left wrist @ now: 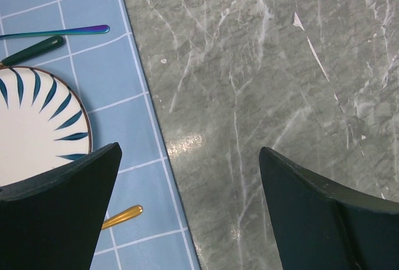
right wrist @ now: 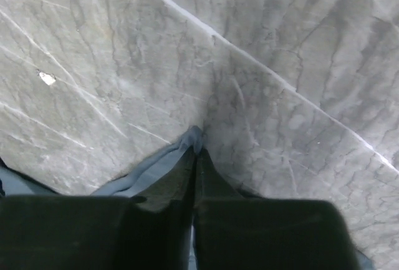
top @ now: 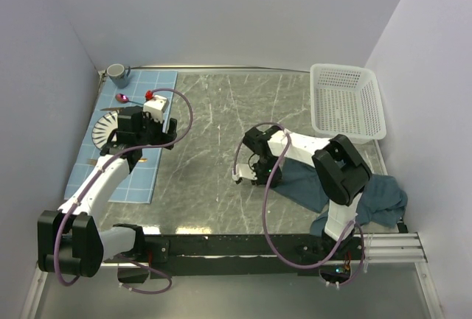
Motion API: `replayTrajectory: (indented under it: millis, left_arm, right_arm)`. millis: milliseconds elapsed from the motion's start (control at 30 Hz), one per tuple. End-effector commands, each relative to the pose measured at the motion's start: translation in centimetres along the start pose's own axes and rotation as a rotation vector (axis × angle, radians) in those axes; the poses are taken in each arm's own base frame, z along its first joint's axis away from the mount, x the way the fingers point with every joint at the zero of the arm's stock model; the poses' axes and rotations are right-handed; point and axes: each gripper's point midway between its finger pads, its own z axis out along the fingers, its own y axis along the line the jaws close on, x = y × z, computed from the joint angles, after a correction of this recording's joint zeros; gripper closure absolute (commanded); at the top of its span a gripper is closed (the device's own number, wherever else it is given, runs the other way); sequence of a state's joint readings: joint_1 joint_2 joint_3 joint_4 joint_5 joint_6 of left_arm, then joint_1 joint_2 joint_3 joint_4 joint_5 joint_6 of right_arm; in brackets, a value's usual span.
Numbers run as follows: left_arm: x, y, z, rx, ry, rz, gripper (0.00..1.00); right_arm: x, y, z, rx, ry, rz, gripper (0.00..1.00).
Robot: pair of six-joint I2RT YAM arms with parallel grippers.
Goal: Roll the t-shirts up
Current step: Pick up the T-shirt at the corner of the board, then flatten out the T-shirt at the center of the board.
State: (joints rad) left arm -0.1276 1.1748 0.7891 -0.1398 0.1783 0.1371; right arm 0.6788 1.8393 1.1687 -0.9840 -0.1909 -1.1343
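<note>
A dark slate-blue t-shirt (top: pixel 376 197) lies crumpled at the near right of the marble table, with one flap stretched left toward the middle. My right gripper (top: pixel 247 175) sits low at that flap's left tip. In the right wrist view its jaws are pressed together on the t-shirt's hem (right wrist: pixel 156 167), which pokes out at the fingertips of the right gripper (right wrist: pixel 196 151). My left gripper (top: pixel 147 142) hovers over the right edge of the placemat. In the left wrist view the left gripper (left wrist: pixel 190 183) stands wide open with nothing between its fingers.
A light blue gridded placemat (top: pixel 140 179) at the left carries a striped plate (top: pixel 107 127) and several pieces of cutlery, among them a gold handle (left wrist: pixel 123 216). A mug (top: pixel 118 74) stands at the far left corner. A white basket (top: pixel 346 102) sits at the far right.
</note>
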Motion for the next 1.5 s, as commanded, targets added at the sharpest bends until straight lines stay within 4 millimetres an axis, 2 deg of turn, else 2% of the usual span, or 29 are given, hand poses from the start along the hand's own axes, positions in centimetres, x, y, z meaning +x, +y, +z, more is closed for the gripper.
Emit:
replayTrajectory:
  millis: [0, 33, 67, 133, 167, 233, 267, 333, 367, 433, 467, 500, 533, 567, 633, 667, 700, 733, 767, 800, 900, 967, 1033, 1067, 1167, 1333, 1400, 1433, 1467]
  left_arm:
    - [-1.3, 0.3, -0.4, -0.011, -0.056, 0.011, 0.01]
    - [-1.4, 0.3, -0.5, -0.008, -0.060, 0.012, 0.01]
    - [-1.4, 0.3, -0.6, -0.010, -0.062, 0.012, 0.01]
    - [-1.8, 0.4, -0.6, -0.018, -0.070, 0.017, 0.01]
    - [-1.9, 0.5, -0.7, -0.020, -0.075, 0.015, 0.01]
    - [-2.2, 0.6, -0.8, -0.026, -0.085, 0.008, 0.01]
    - [-2.6, 0.7, -0.9, -0.029, -0.096, 0.007, 0.01]
    - [-3.3, 0.8, -1.1, -0.037, -0.114, -0.011, 0.01]
    - [-3.9, 1.1, -1.3, -0.052, -0.130, -0.017, 0.01]
    - [-5.2, 1.6, -1.8, -0.070, -0.164, -0.034, 0.01]
    - [-5.8, 2.0, -2.0, -0.089, -0.183, -0.038, 0.01]
    - [-6.5, 2.2, -2.3, -0.096, -0.201, -0.039, 0.01]
    - [-7.0, 2.3, -2.4, -0.099, -0.213, -0.046, 0.01]
    - [-7.4, 2.5, -2.7, -0.097, -0.226, -0.050, 0.01]
    - [-7.7, 2.3, -2.9, -0.085, -0.232, -0.050, 0.01]
    - [-7.8, 2.2, -3.0, -0.081, -0.234, -0.048, 0.01]
    - [-7.6, 1.9, -3.0, -0.062, -0.227, -0.044, 0.01]
    - [-7.4, 1.7, -2.9, -0.052, -0.222, -0.040, 0.01]
    - [-7.5, 1.7, -3.0, -0.049, -0.224, -0.040, 0.01]
    - [-7.2, 1.5, -2.9, -0.044, -0.217, -0.042, 0.01]
    - [-7.6, 1.5, -2.8, -0.040, -0.230, -0.056, 0.01]
    - [-7.9, 1.5, -2.7, -0.038, -0.237, -0.059, 0.01]
    - [-8.4, 1.6, -2.7, -0.036, -0.247, -0.058, 0.01]
    - [-8.5, 1.6, -2.6, -0.036, -0.248, -0.056, 0.01]
    - [-9.0, 1.6, -2.6, -0.033, -0.255, -0.049, 0.01]
    - [-10.2, 1.4, -2.6, -0.012, -0.273, -0.058, 0.01]
    - [-10.5, 1.2, -2.6, -0.003, -0.280, -0.067, 0.01]
    - [-10.5, 1.2, -2.5, 0.000, -0.280, -0.070, 0.01]
    - [-10.5, 1.1, -2.4, 0.004, -0.280, -0.073, 0.01]
  right_arm:
    - [-0.3, -0.5, -0.7, -0.035, 0.028, -0.116, 1.00]
    - [-1.1, -1.3, -1.5, -0.012, 0.002, -0.110, 1.00]
    - [-3.3, -3.4, -4.2, 0.064, -0.062, -0.096, 1.00]
    - [-7.1, -5.3, -8.0, 0.130, -0.201, -0.082, 1.00]
    - [-10.0, -7.7, -12.5, 0.229, -0.293, -0.053, 1.00]
    - [-13.1, -9.9, -17.1, 0.324, -0.407, -0.022, 1.00]
    - [-15.3, -12.0, -21.5, 0.432, -0.495, 0.001, 1.00]
    - [-16.6, -14.0, -25.5, 0.555, -0.566, 0.039, 1.00]
    - [-17.6, -15.6, -28.6, 0.664, -0.634, 0.055, 1.00]
    - [-17.4, -17.1, -32.1, 0.804, -0.712, 0.135, 1.00]
    - [-17.1, -19.4, -33.3, 0.927, -0.746, 0.176, 1.00]
    - [-16.8, -20.1, -34.0, 0.977, -0.773, 0.203, 1.00]
    - [-16.3, -20.4, -35.6, 1.032, -0.819, 0.247, 1.00]
    - [-15.3, -21.9, -37.3, 1.134, -0.862, 0.298, 1.00]
    - [-14.5, -22.7, -40.2, 1.188, -0.982, 0.424, 1.00]
    - [-13.4, -22.7, -43.9, 1.249, -1.061, 0.461, 1.00]
    - [-13.0, -22.5, -45.7, 1.269, -1.112, 0.494, 1.00]
    - [-12.5, -22.3, -47.3, 1.269, -1.181, 0.540, 1.00]
    - [-12.3, -21.0, -51.1, 1.322, -1.259, 0.523, 1.00]
    - [-11.8, -20.3, -53.0, 1.370, -1.294, 0.523, 1.00]
    - [-11.1, -16.0, -60.5, 1.533, -1.443, 0.422, 1.00]
    - [-10.4, -11.8, -65.7, 1.673, -1.549, 0.316, 1.00]
    - [-9.8, -8.6, -68.9, 1.780, -1.594, 0.253, 1.00]
    - [-9.3, -6.0, -71.4, 1.846, -1.646, 0.198, 1.00]
    - [-8.4, -1.0, -74.9, 1.981, -1.694, 0.087, 1.00]
    - [-6.2, 5.5, -77.9, 2.135, -1.718, 0.004, 1.00]
    - [-5.5, 6.4, -78.1, 2.151, -1.709, 0.029, 1.00]
    - [-4.8, 8.0, -78.4, 2.161, -1.722, 0.037, 1.00]
    - [-4.9, 6.8, -77.5, 2.132, -1.687, 0.073, 1.00]
